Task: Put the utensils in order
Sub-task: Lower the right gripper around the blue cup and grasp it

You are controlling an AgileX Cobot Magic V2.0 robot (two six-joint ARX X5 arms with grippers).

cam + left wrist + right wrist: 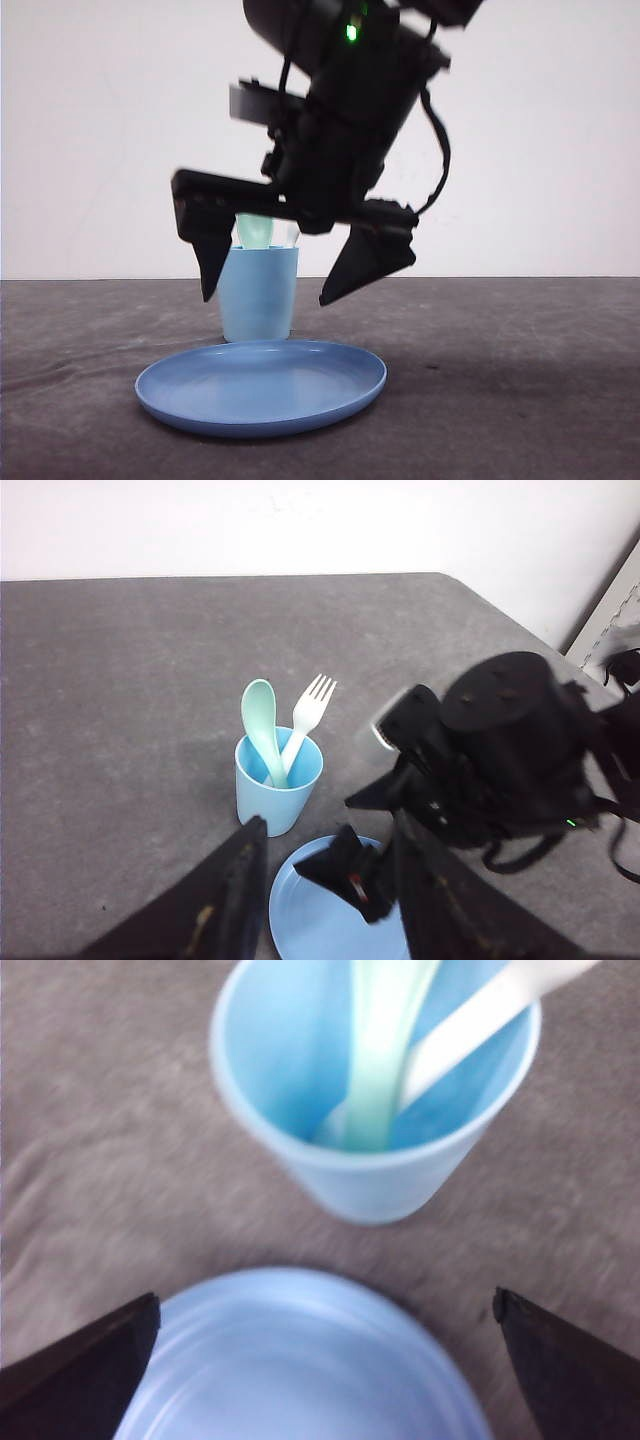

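The blue plate (260, 388) lies nearest. Above it the right gripper (268, 282) hangs spread wide, empty. Behind, at twelve o'clock, the cup (259, 295) holds the spoon (262, 725) and fork (308, 712) upright. The left gripper's (320, 910) jaws gape apart.

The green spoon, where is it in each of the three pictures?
Front view: the green spoon peeks above the light blue cup, partly behind the right gripper.
Left wrist view: it stands bowl-up in the cup, beside the white fork.
Right wrist view: its blurred handle leans inside the cup, next to the fork.
Shared landmark: the cup, just behind the blue plate.
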